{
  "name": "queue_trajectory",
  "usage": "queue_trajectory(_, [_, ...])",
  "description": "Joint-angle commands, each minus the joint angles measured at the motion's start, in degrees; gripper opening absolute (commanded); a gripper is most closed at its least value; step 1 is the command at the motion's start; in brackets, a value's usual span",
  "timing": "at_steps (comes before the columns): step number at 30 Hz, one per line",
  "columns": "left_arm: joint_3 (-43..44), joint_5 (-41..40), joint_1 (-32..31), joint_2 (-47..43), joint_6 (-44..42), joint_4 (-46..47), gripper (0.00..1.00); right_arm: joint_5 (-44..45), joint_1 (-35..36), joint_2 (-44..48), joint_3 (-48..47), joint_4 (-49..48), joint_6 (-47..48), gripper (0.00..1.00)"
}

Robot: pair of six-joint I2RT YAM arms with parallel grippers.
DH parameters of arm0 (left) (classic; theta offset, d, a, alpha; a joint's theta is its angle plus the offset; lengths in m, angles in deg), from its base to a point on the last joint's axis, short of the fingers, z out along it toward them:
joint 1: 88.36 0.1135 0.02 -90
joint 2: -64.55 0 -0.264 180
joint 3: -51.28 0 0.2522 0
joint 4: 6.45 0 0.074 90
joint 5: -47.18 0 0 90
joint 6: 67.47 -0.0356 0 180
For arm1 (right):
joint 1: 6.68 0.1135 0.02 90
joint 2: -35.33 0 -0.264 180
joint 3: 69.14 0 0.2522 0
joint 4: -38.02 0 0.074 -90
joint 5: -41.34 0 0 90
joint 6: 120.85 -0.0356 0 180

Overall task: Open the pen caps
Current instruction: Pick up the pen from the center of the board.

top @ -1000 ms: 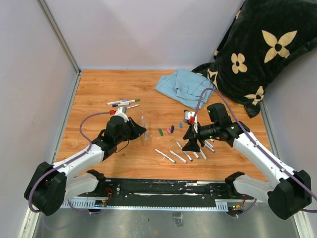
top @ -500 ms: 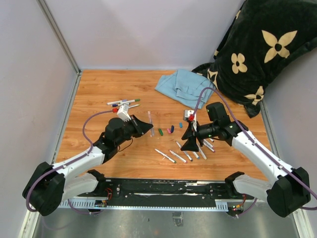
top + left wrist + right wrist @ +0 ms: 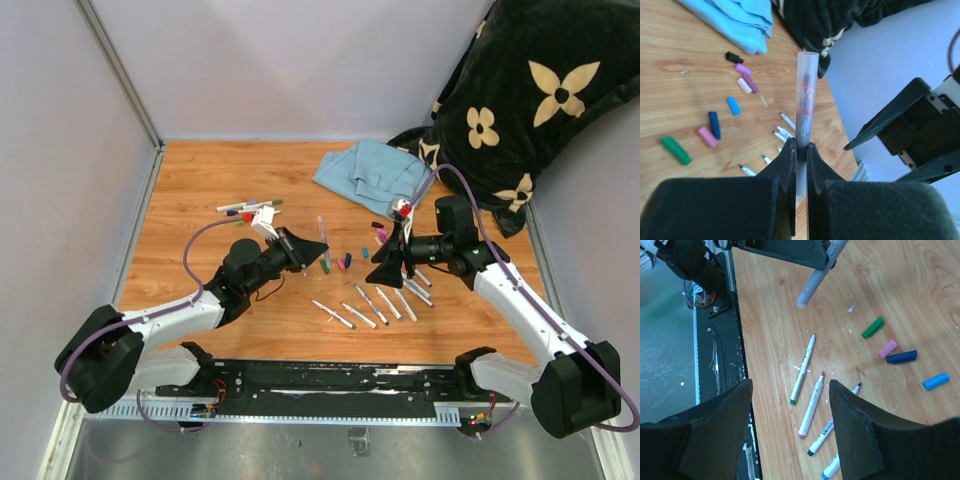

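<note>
1. The left end effector (image 3: 800, 148) is closed on a marker (image 3: 805, 95). The marker is clamped near its middle and stands upright in the middle of the left wrist view.
2. The marker's upper part is see-through, with a red band inside. Whether that part is a cap cannot be told.
3. In the top view the left end effector (image 3: 318, 247) is seen just left of centre, above the wooden worktop (image 3: 200, 180).
4. The right end effector (image 3: 790, 385) is spread wide, and nothing is held between its fingers. In the top view it (image 3: 388, 262) is seen just right of centre.
5. Loose pen caps (image 3: 343, 262) are scattered on the worktop between the two end effectors. In the left half of the left wrist view a green cap (image 3: 675, 150), a pink cap (image 3: 707, 136), a dark blue cap (image 3: 714, 125), a light blue cap (image 3: 733, 105) and a black cap (image 3: 734, 57) can be told apart.
6. Several bare markers (image 3: 360, 316) are laid side by side below the centre of the top view.
7. A few capped markers (image 3: 250, 207) are gathered left of centre.
8. A blue cloth (image 3: 370, 172) is seen above centre, and a dark flowered blanket (image 3: 520, 90) fills the upper right.
</note>
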Motion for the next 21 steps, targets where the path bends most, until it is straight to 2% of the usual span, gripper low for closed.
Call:
queue_trajectory(1, [3.31,-3.26,-2.92,2.54,0.05,8.45,0.0,-4.69,-0.98,0.69,2.02,-7.15,-7.44,0.67])
queue_trajectory(4, [4.65,-4.81,-5.56,5.23,-0.04,10.86,0.0,-5.95,-0.98,0.32,3.53,-11.52,-11.43,0.73])
queue_trajectory(8, [6.51,-6.85,-8.86,8.95,-0.26,14.2,0.0,-5.82,-0.97,-0.69,4.6,-16.2,-17.52,0.73])
queue_trajectory(10, [7.16,-7.21,-10.21,10.85,-0.07,16.04,0.01,-3.01,-0.95,-0.91,4.79,-17.06,-19.86,0.73])
queue_trajectory(15, [8.84,-7.72,-12.49,14.36,0.54,18.69,0.0,2.81,-0.96,-1.0,5.42,-18.13,-23.98,0.72])
queue_trajectory(21, [9.7,-7.83,-13.67,16.11,1.15,19.85,0.0,5.22,-0.89,-1.37,6.45,-19.55,-26.26,0.64])
